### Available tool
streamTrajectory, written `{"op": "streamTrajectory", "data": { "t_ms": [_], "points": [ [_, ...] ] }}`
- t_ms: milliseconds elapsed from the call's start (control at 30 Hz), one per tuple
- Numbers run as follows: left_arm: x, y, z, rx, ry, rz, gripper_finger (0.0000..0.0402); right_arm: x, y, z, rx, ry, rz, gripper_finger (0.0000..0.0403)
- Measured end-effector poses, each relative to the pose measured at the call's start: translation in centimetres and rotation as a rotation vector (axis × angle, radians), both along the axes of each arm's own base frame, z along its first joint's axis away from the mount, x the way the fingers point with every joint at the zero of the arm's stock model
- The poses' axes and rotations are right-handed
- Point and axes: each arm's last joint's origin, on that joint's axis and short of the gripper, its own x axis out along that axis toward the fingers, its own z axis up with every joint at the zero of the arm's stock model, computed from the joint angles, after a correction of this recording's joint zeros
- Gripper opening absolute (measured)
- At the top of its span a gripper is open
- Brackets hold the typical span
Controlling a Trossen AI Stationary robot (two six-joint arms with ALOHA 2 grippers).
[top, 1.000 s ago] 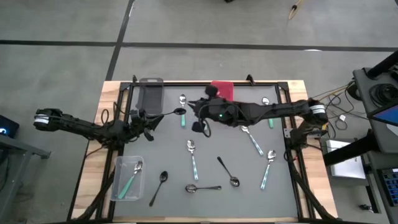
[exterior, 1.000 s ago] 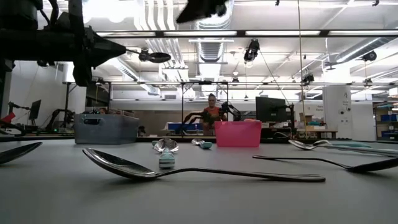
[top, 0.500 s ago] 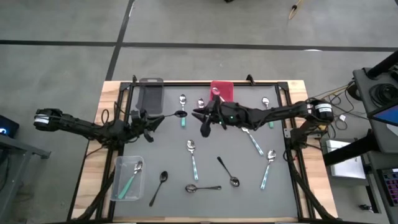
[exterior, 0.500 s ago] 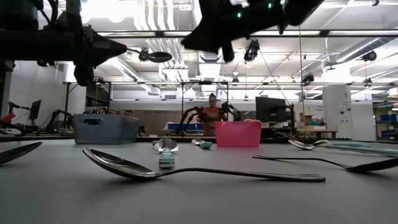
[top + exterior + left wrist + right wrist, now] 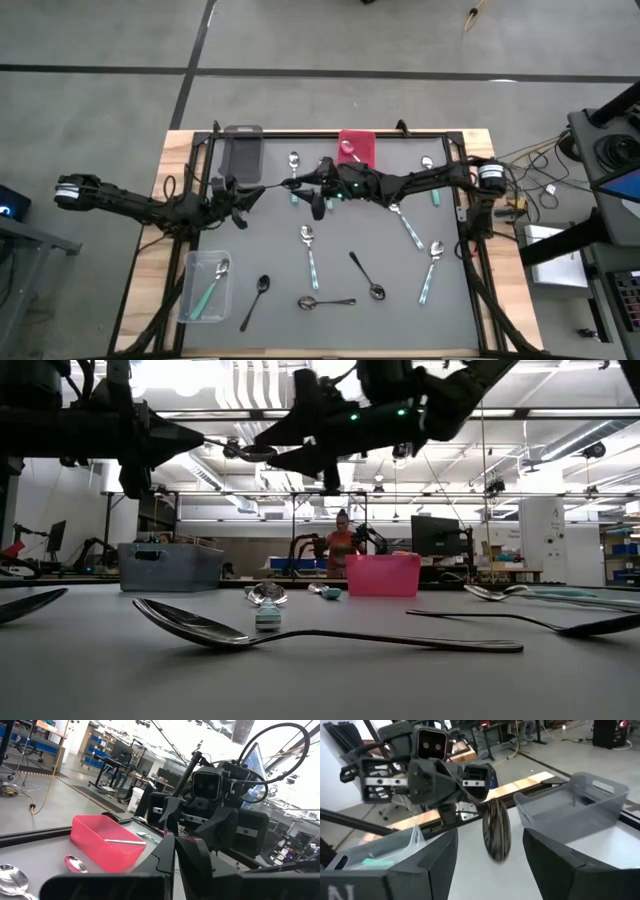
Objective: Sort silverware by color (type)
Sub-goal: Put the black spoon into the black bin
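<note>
Just in front of the red plastic bin, to its left, one all-dark metal spoon hangs above the grey mat. The left gripper is pinched on its handle. The right gripper stands spread, one finger on either side of the oval bowl, not touching it.

Three more dark spoons lie well in front of the red bin: one to its left and two nearly straight ahead. Six shiny-bowled spoons with teal plastic handles lie on the mat: two left of the red bin, one right of it, three in front.

There are three bins. The red bin holds one spoon. The clear bin, far front-left of the red bin, holds one teal-handled spoon. The grey bin stands left of the red bin.
</note>
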Motion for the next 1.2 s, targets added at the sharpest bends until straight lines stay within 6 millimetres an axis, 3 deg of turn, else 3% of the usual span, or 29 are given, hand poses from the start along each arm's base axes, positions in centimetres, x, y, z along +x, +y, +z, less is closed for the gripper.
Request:
{"op": "streamTrajectory", "data": {
  "t_ms": [233, 533, 833, 1200],
  "points": [
    [0.0, 0.0, 0.0, 0.000, 0.003, 0.000, 0.0000, 2.0, -0.3, -0.1, -0.045, -0.010, 0.004, 0.0185],
    [0.1, 0.0, -0.2, 0.007, 0.023, 0.000, 0.0000, 1.9, -0.3, 0.0, -0.115, 0.003, 0.009, 0.0021],
    [0.4, -0.1, -1.5, 0.060, 0.181, -0.017, 0.0010, 1.2, -0.3, 1.2, -0.118, 0.233, 0.036, 0.0009],
    [0.3, -0.1, -2.5, 0.071, 0.287, -0.013, 0.0105, 1.4, 0.0, 4.7, -0.201, 0.549, 0.075, 0.0009]
  ]
}}
